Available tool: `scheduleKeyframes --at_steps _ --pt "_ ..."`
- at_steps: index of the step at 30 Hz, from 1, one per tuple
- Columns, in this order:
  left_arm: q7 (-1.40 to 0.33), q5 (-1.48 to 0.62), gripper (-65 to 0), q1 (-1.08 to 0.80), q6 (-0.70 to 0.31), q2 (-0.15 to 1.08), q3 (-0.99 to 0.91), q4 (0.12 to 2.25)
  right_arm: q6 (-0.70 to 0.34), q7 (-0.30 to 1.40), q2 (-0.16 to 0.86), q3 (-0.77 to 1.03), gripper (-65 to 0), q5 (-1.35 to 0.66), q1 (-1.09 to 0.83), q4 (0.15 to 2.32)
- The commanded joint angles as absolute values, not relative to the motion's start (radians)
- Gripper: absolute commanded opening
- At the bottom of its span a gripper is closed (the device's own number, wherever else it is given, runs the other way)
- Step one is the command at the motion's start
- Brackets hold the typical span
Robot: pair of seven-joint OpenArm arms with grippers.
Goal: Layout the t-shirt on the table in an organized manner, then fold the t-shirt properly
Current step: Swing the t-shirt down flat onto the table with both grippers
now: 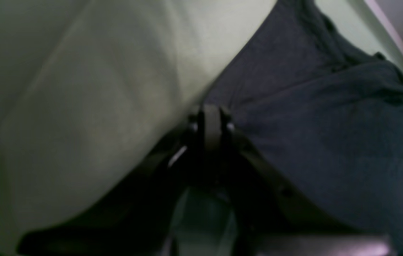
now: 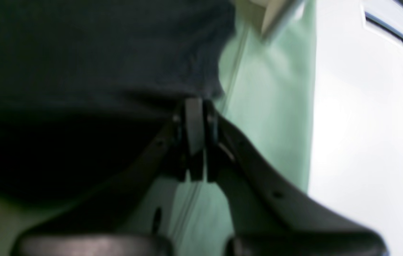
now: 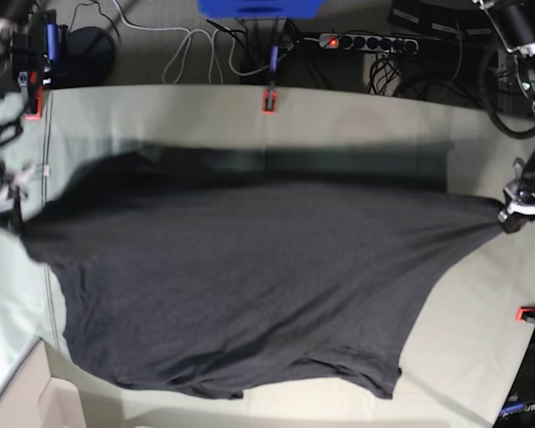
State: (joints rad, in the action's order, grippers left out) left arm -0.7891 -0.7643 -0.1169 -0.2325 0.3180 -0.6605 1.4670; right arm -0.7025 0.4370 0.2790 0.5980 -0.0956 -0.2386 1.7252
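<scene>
Lab: clamped table [image 3: 357,116], power strip [image 3: 367,41]

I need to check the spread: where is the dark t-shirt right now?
In the base view the dark charcoal cotton t-shirt spans the pale grey-green cloth-covered table, stretched between the right gripper at left and the left gripper at right.

Left gripper [image 3: 508,217] and right gripper [image 3: 9,207] apparently clamped, spread wide.

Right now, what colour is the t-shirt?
Dark charcoal-black, plain on the side showing; the t-shirt shows best in the base view.
</scene>
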Motion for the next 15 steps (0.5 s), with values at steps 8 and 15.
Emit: scheduleKeyframes --at_steps 8,15 --pt "-0.765 -0.779 -64.8 -0.137 -0.237 0.341 -0.667 1.484 -0.698 0.401 0.295 0.605 -65.0 -0.113 -0.375 1.853" --pt "-0.763 -0.777 -64.8 -0.18 -0.239 0.337 -0.667 1.483 -0.698 0.401 0.294 0.607 -65.0 -0.113 -0.44 1.848"
